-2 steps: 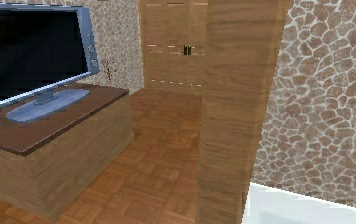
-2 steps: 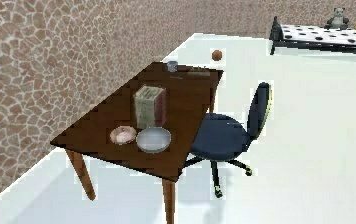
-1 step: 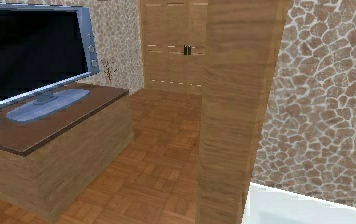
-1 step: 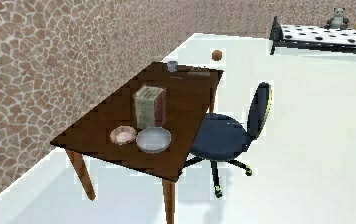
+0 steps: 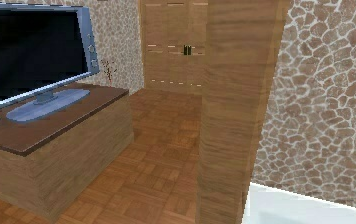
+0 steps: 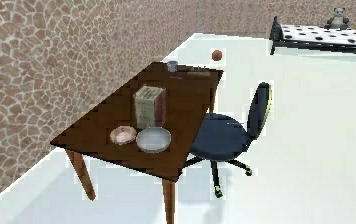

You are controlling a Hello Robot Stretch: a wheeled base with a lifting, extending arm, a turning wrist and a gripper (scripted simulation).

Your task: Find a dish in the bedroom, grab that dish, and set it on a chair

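Dark wooden table (image 6: 96, 125) nearest in arm side view, long side against stone wall (image 6: 56, 60). At its near end 2 dishes side by side, very close, contact unclear: pink bowl (image 6: 123, 134) on the wall side, grey bowl (image 6: 153, 139) toward the table's open edge. Tan box (image 6: 149, 104) upright just behind them. Small grey cup (image 6: 172, 67) at the far end. Blue office chair (image 6: 224, 135) just beside the table, near the bowls. Brown ball (image 6: 217, 55) on white floor (image 6: 306, 130) beyond the table. Bed (image 6: 321, 37) with spotted cover at top right, teddy bear (image 6: 336, 17) on it. Forward view: TV (image 5: 36, 50) on wooden cabinet (image 5: 66, 135), parquet floor (image 5: 156, 170), wooden door (image 5: 176, 45) ahead. Gripper state: cannot tell
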